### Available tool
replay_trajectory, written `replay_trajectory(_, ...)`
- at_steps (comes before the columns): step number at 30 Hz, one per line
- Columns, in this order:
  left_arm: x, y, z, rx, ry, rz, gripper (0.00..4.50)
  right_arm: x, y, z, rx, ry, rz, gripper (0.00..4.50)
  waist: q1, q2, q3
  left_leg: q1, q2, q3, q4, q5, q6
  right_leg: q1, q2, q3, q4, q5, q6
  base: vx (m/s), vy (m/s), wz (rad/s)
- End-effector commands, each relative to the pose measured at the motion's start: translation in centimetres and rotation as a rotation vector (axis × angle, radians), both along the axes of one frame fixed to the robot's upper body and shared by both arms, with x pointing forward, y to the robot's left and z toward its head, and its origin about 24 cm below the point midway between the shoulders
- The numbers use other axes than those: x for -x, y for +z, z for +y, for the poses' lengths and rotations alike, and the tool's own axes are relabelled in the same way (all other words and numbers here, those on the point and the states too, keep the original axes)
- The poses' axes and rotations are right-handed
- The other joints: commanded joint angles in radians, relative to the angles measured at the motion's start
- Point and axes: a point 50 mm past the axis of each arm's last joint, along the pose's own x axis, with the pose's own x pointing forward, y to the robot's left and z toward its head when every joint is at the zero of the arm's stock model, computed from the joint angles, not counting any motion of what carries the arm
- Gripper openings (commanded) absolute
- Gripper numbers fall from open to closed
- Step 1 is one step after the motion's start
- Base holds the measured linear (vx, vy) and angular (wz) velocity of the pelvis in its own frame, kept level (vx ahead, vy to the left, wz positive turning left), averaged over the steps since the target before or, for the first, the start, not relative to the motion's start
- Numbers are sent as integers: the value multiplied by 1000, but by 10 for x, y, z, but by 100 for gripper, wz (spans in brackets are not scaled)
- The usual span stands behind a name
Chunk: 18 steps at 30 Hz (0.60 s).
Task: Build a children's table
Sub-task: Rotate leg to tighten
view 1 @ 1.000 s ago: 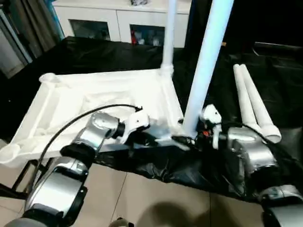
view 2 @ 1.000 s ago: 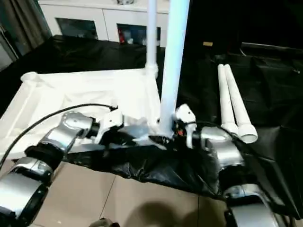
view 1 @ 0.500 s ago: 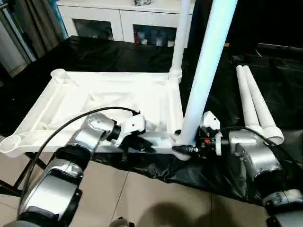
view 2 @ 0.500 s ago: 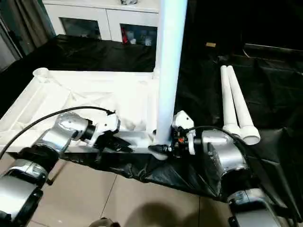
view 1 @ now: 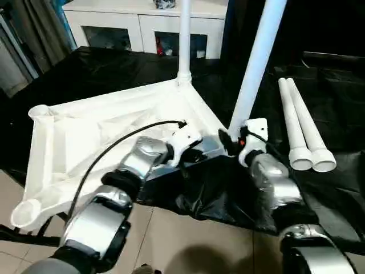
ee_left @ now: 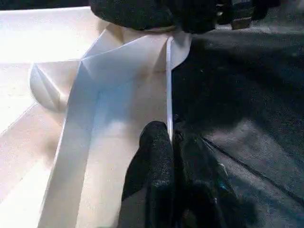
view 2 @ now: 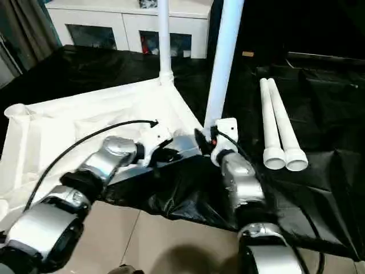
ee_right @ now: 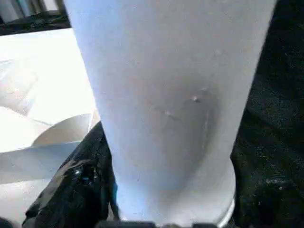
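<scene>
- My left hand (ee_left: 172,142) is pinched tight on the thin near rim of the white plastic rectangular tabletop (view 1: 85,137), which lies ribbed side up on the black-covered surface (view 1: 114,68).
- My right hand (view 1: 231,142) grips the base of a long white cylindrical leg (view 1: 254,63) standing in the near corner socket.
- A 2nd leg (view 1: 183,40) stands in the far corner.
- 2 spare legs (view 1: 302,128) lie side by side to the right.

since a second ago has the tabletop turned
Yes. The tabletop has swung: its far edge, once parallel to the cabinet, now slants, with the corner holding the far leg pointing toward it.
</scene>
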Motion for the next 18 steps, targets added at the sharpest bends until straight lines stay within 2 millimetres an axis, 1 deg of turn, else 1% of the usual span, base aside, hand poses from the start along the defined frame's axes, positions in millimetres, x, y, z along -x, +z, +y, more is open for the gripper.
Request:
replay_trajectory(1,-1,12,-15,18,-59,-79,0,3,-5,22,-46,83,18,349,-4,-7,-68,14,44,-20,-73,-204,67,55,-77,60,-91,-244,-179,0,0,0)
replay_trajectory(2,-1,12,-15,18,-62,-79,0,3,-5,22,-45,84,17,349,-4,-7,-68,14,44,-20,-73,-204,67,55,-77,60,-91,-244,-179,0,0,0)
replay_trajectory(3,0,12,-14,17,-83,-82,0,3,-4,21,-37,100,10,362,-5,-6,-68,14,45,-20,-74,-213,69,54,-78,60,-92,-246,-180,0,0,0)
replay_trajectory(4,2,12,-12,18,-127,-86,0,3,-2,19,-14,140,-5,362,-4,-8,-70,13,44,-20,-72,-210,71,57,-78,60,-89,-239,-182,0,0,0)
replay_trajectory(6,4,11,-9,12,-168,-78,0,4,1,16,8,197,-21,386,-4,-8,-71,9,44,-20,-70,-185,82,59,-78,61,-84,-202,-190,0,0,0)
replay_trajectory(7,6,10,-6,4,-204,-76,0,5,3,13,11,257,-32,390,-3,-6,-73,10,45,-19,-68,-169,89,59,-77,61,-81,-172,-200,0,0,0)
replay_trajectory(8,6,10,-5,2,-212,-76,0,5,4,13,12,271,-34,390,-2,-7,-73,9,44,-18,-67,-166,96,60,-76,60,-80,-159,-206,0,0,0)
replay_trajectory(9,9,8,1,-7,-261,-57,0,9,7,9,35,392,-42,390,0,-7,-73,6,45,-16,-64,-156,108,61,-75,59,-75,-133,-216,0,0,0)
replay_trajectory(10,10,8,3,-11,-275,-53,0,10,7,8,42,427,-41,390,3,-5,-73,5,46,-16,-63,-152,123,62,-73,58,-74,-118,-218,0,0,0)
replay_trajectory(11,10,8,4,-12,-281,-51,0,11,8,7,45,442,-41,390,4,-4,-74,6,49,-17,-63,-153,127,62,-74,58,-71,-108,-222,0,0,0)
replay_trajectory(12,12,7,7,-13,-308,-36,0,15,9,5,57,521,-37,390,3,-5,-74,6,48,-16,-62,-156,129,63,-73,57,-70,-106,-225,0,0,0)
replay_trajectory(14,13,7,9,-12,-324,-27,0,17,9,3,62,568,-33,390,2,-4,-73,7,50,-17,-64,-168,127,61,-74,58,-71,-118,-231,0,0,0)
replay_trajectory(15,14,7,12,-12,-349,-11,0,21,10,0,74,649,-21,390,2,-7,-72,8,50,-16,-64,-178,123,61,-74,58,-74,-136,-231,0,0,0)
replay_trajectory(16,16,6,16,-16,-374,4,0,26,10,-4,83,736,2,390,6,-8,-71,9,49,-15,-63,-184,124,63,-74,58,-76,-149,-229,0,0,0)
replay_trajectory(17,16,6,16,-16,-374,4,0,26,10,-4,83,736,2,390,8,-8,-72,8,49,-15,-62,-181,127,63,-76,59,-75,-148,-228,0,0,0)
replay_trajectory(18,18,6,22,-23,-420,33,0,34,11,-10,98,863,44,390,9,-10,-71,9,49,-16,-63,-176,129,66,-72,58,-77,-144,-229,0,0,0)
